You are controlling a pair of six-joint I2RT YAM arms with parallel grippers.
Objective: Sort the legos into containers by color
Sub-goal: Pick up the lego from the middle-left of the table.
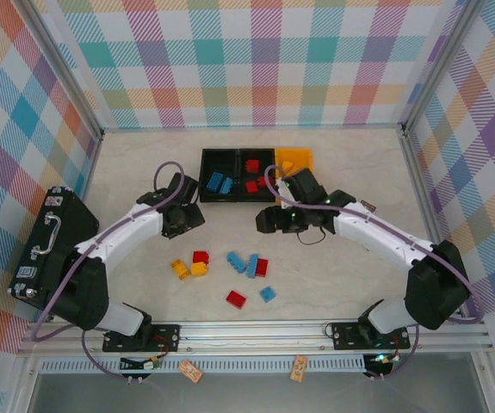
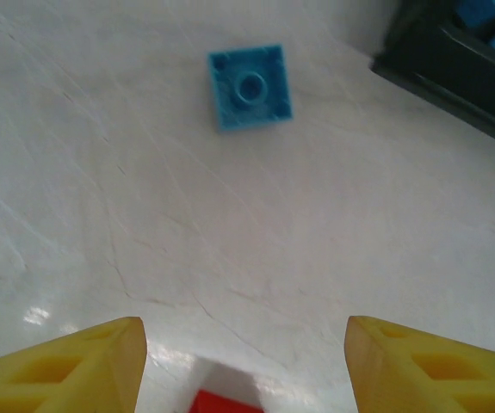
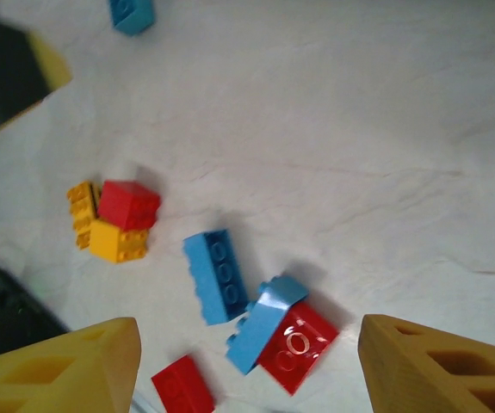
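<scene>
Black plastic and yellow-orange plastic make up the containers, three open bins joined in a row at the far middle of the pale surface. From above we see blue bricks in the left black bin, red bricks in the middle one, and the orange bin at the right end, partly behind the right arm. The loose legos, red, blue and yellow mixed, lie scattered nearer the arm bases, apart from the bins. The left claw hangs just in front of the left black bin and the right claw just in front of the middle and orange bins. A black suitcase rests at the left edge. In the left wrist view we find the left claw spread wide, with bare surface between its yellow fingers and nothing gripped. A square blue brick lies ahead, a black bin corner sits at top right, and a scrap of red shows at the bottom edge, touching neither finger. In the right wrist view the right claw is likewise parted and holds nothing. Below it lie a long blue brick, a tilted blue brick leaning on a red brick, and a red-and-yellow cluster to the left.
</scene>
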